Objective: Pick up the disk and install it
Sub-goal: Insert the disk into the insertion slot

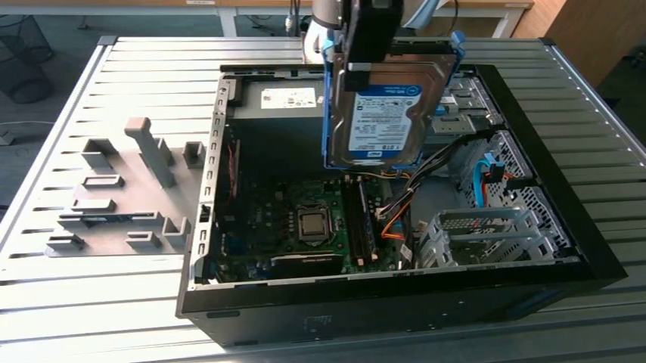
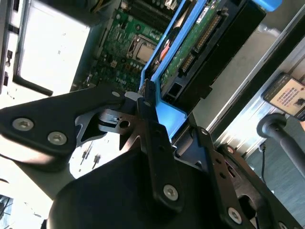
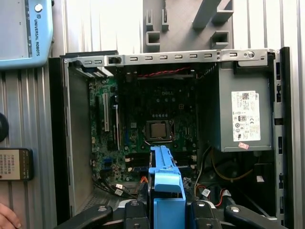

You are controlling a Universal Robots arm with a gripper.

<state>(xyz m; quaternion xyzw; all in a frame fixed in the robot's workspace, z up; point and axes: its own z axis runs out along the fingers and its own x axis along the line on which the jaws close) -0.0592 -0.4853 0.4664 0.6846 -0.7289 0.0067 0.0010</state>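
The open computer case (image 1: 404, 302) lies on its side, and above its motherboard (image 1: 302, 219) the disk (image 1: 389, 113) hangs on edge, held by the gripper (image 2: 157, 109) with its fingers (image 2: 153, 133) clamped on the blue rail at the upper end. The carry looks best done slowly, with the disk square to the grey drive cage (image 1: 479, 227) on the exterior view's right and clear of the loose cables (image 1: 404, 200) beneath it. The case sits on a slatted metal table (image 1: 121, 302) beside grey holder blocks (image 1: 121, 197), with a wire basket (image 1: 26, 53) on the floor beyond.
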